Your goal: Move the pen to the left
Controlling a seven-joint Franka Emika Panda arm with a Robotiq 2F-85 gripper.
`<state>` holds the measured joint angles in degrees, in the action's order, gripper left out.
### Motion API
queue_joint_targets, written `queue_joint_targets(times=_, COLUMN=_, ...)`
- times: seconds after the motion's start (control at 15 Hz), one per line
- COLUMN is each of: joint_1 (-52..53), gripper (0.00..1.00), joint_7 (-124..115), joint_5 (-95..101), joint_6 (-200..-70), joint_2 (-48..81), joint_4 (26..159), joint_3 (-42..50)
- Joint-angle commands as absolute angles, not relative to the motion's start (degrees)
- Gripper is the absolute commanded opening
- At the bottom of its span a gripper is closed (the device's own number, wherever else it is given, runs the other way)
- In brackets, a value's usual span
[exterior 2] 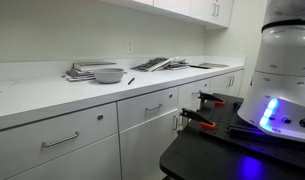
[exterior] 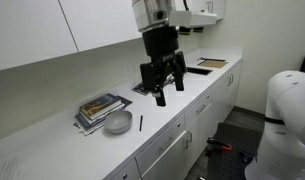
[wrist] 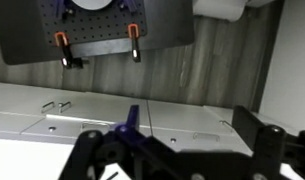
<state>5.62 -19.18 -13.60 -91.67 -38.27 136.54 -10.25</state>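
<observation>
The pen point(exterior: 141, 123) is a thin dark stick lying on the white counter point(exterior: 52, 145), just right of the small grey bowl point(exterior: 118, 122). It also shows in an exterior view point(exterior 2: 131, 81) beside the bowl point(exterior 2: 109, 75). My gripper point(exterior: 169, 92) hangs in the air above the counter, up and to the right of the pen, apart from it. Its black fingers are spread and hold nothing. In the wrist view the gripper point(wrist: 172, 150) frames the cabinet fronts and the floor; the pen is at the bottom of that view.
A stack of books point(exterior: 100, 108) lies behind the bowl. Loose papers point(exterior 2: 162, 64) lie further along the counter. Wall cabinets point(exterior: 52, 30) hang above. A black board with orange clamps point(wrist: 97, 35) stands raised off the floor in front of the drawers point(wrist: 192, 125).
</observation>
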Motion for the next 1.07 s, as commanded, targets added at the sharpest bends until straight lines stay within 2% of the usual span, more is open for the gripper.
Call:
queue_joint_targets(times=0.0, joint_1=2.27, gripper=1.0, joint_7=-26.04, joint_5=-15.36, joint_6=-104.73, joint_2=-35.64, joint_4=139.69, joint_3=-13.46)
queue_joint_targets(times=0.53, joint_1=-5.75, gripper=1.0, joint_7=-43.0, joint_5=-8.02, joint_6=-142.39, joint_2=-12.02, joint_4=141.24, joint_3=-13.7)
queue_joint_targets(times=0.8, joint_1=-8.83, gripper=1.0, joint_7=-58.38, joint_5=5.17, joint_6=-150.59, joint_2=-2.04, joint_4=137.46, joint_3=-9.81)
queue_joint_targets(times=1.0, joint_1=-7.39, gripper=1.0, joint_7=-72.2, joint_5=15.85, joint_6=-149.73, joint_2=3.35, joint_4=133.38, joint_3=-4.09)
